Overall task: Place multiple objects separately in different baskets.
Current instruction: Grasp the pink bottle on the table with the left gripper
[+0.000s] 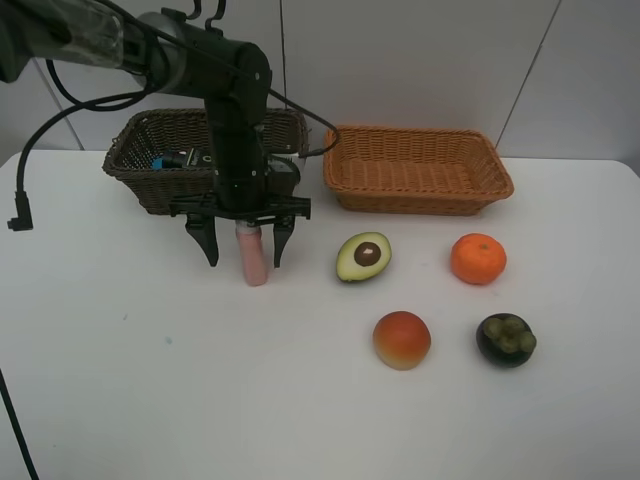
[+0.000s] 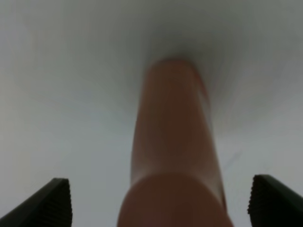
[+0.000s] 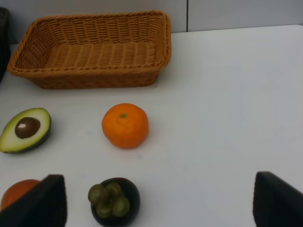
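Bottle [image 1: 253,262] of pale pink, small, slim and cylindrical, is seen standing upright on the white table [image 1: 130,380], just in front of the dark brown basket [image 1: 135,170]. Its top is shown slightly darker than its body. It is straddled by the left gripper [image 1: 245,260], whose black fingers are spread wide apart, one on each side of the bottle, with clear gaps left between them and it; nothing is clamped. In the left wrist view the bottle is rendered as a blurred salmon-pink column with a rounded cap nearest the camera. A blue item [image 1: 160,160] is glimpsed inside the dark basket, partly hidden by the arm. The light orange-tan basket [image 1: 420,190], shallower, is set just beside it to the right. Four fruits are laid out in front of that basket: an avocado half [image 1: 363,256] with its brown stone showing, an orange [image 1: 478,258], a red-yellow peach [image 1: 402,339] and a dark round mangosteen [image 1: 506,339]. The right gripper [image 3: 161,198] is also held fully apart, above the table near the mangosteen and orange, with nothing between its fingers.
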`<act>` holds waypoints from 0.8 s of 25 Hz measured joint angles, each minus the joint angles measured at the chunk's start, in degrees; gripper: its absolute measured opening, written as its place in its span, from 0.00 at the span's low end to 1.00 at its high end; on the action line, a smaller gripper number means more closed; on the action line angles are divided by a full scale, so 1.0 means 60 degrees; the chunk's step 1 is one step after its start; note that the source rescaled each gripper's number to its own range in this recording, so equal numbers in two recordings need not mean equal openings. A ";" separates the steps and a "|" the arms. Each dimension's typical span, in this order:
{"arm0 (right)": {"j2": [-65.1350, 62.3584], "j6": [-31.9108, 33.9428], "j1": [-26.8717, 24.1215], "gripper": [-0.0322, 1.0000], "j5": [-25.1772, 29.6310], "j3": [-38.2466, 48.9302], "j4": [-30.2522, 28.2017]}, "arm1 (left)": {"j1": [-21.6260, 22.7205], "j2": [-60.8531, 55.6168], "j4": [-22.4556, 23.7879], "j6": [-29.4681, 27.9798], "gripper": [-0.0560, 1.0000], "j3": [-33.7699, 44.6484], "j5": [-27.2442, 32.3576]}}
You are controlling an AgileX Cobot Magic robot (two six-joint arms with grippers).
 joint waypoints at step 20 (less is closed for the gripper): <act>0.0000 0.0000 0.0000 0.99 0.0000 0.0000 0.0000 | 0.0000 -0.0492 0.0010 0.0682 0.31 -0.0381 -0.0166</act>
